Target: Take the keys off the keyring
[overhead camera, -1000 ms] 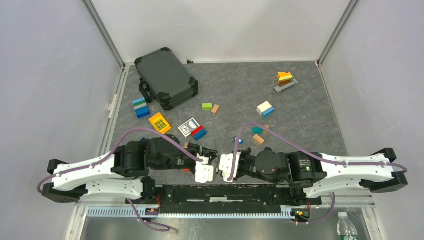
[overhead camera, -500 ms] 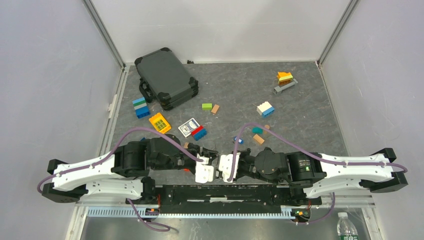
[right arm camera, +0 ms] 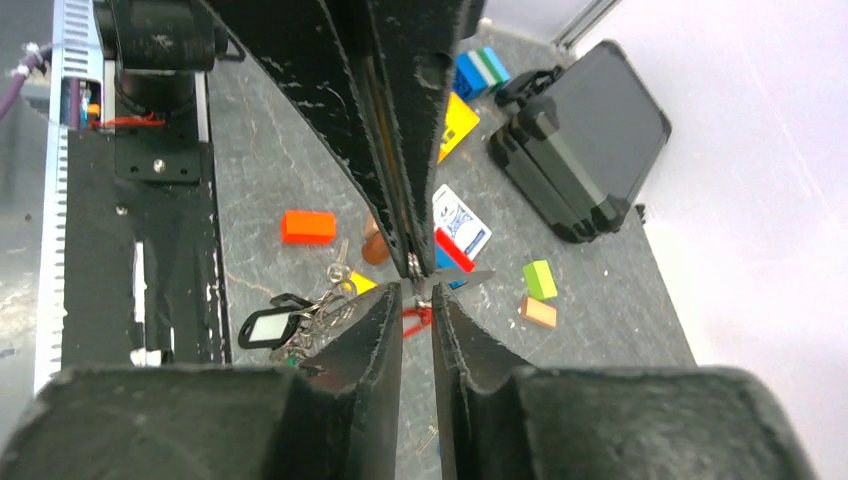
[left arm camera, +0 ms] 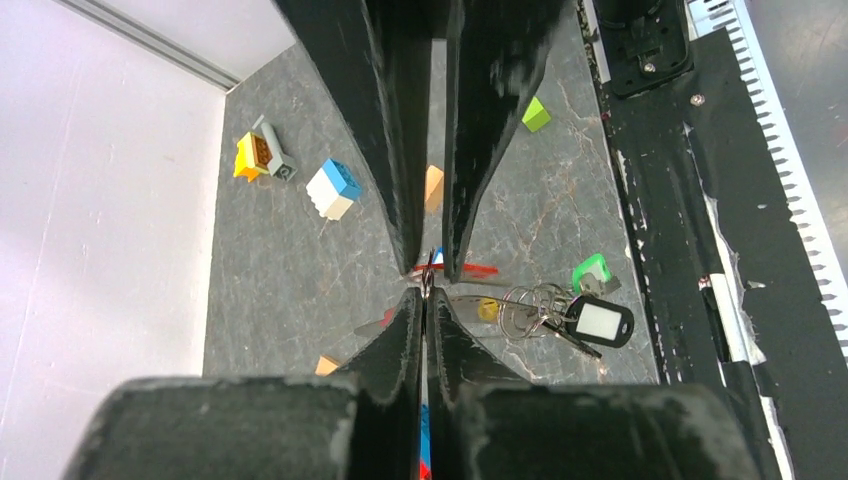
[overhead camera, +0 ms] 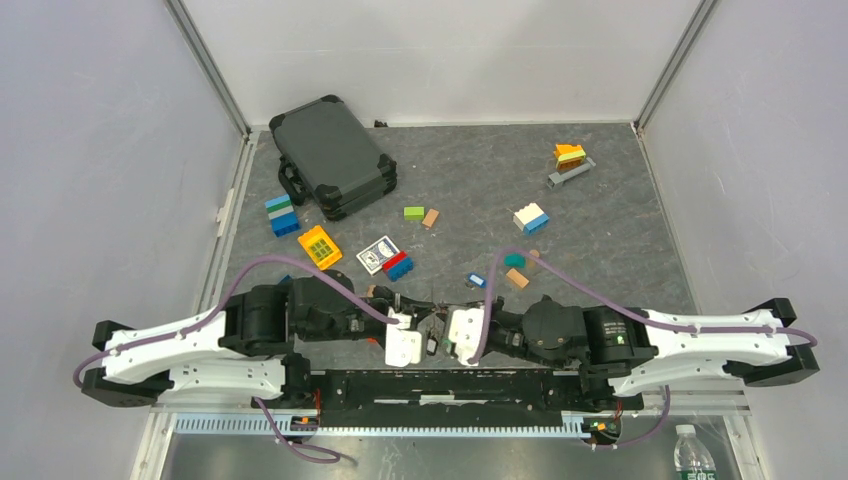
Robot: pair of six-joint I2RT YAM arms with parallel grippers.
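"Left gripper (left arm camera: 425,294) is pinched tight on something thin at its tips. It looks like the end of the keyring (left arm camera: 470,296), though I can't rule out a key blade."

"And the right gripper (right arm camera: 418,292)?"

"Nose to nose with it, jaws a narrow slit apart, gripping nothing I can make out. A red-headed key (right arm camera: 415,320) sits right at that slit."

"Where are the keys (left arm camera: 540,310)?"

"Bunched at the other end of the loop beside a black tag (left arm camera: 598,322), low between the two arms. I can't tell if they rest on the bench (left arm camera: 300,280) or hang just above it."

"So how to do this step well?"

"I'd hold the pinch firm so the loop can't twist. Then close the right gripper on one key head only and slide it along the wire toward the opening. A hard pull would likely drag the whole bunch."
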